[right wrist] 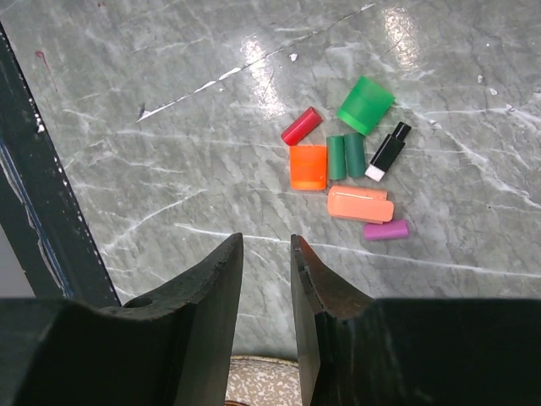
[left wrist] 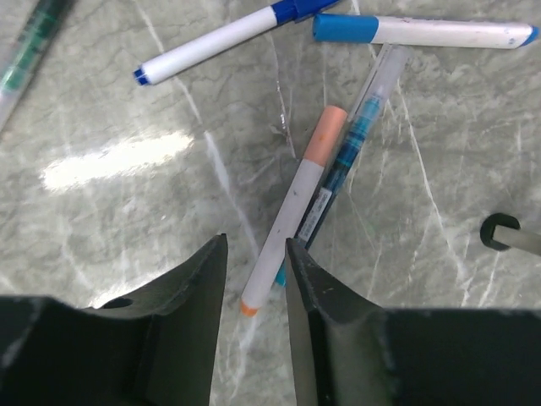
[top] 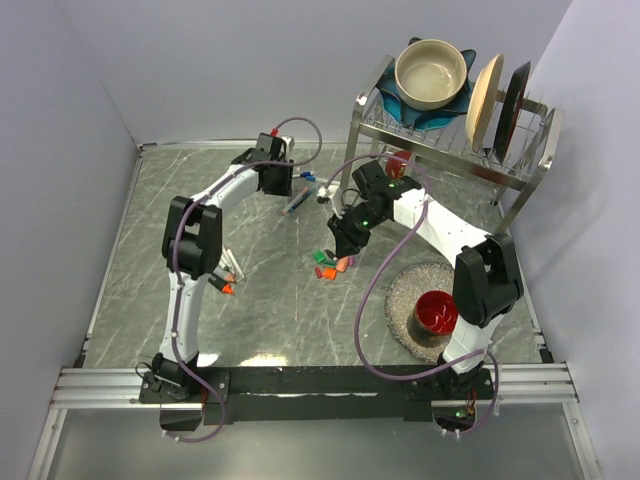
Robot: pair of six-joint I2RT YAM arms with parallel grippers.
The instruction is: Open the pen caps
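Note:
Several loose pen caps lie in a pile [top: 333,266] at mid-table. In the right wrist view they show as a red cap [right wrist: 301,126], a big green cap [right wrist: 366,104], an orange cap [right wrist: 308,167], two dark green ones [right wrist: 346,156], a black one [right wrist: 389,151], a salmon one [right wrist: 358,205] and a purple one [right wrist: 386,230]. My right gripper [right wrist: 266,245] is open and empty above bare table, short of the pile. My left gripper [left wrist: 255,245] is open over a white marker [left wrist: 283,233] with a peach cap [left wrist: 324,135]. The marker's orange tail lies between the jaws.
Two blue-capped markers [left wrist: 347,28] lie beyond the peach-capped one, and a clear teal pen lies right beside it. A dish rack [top: 450,135] with a bowl and plates stands back right. A red cup [top: 436,312] sits on a woven mat [top: 405,290]. Orange-tipped pieces [top: 228,284] lie by the left arm.

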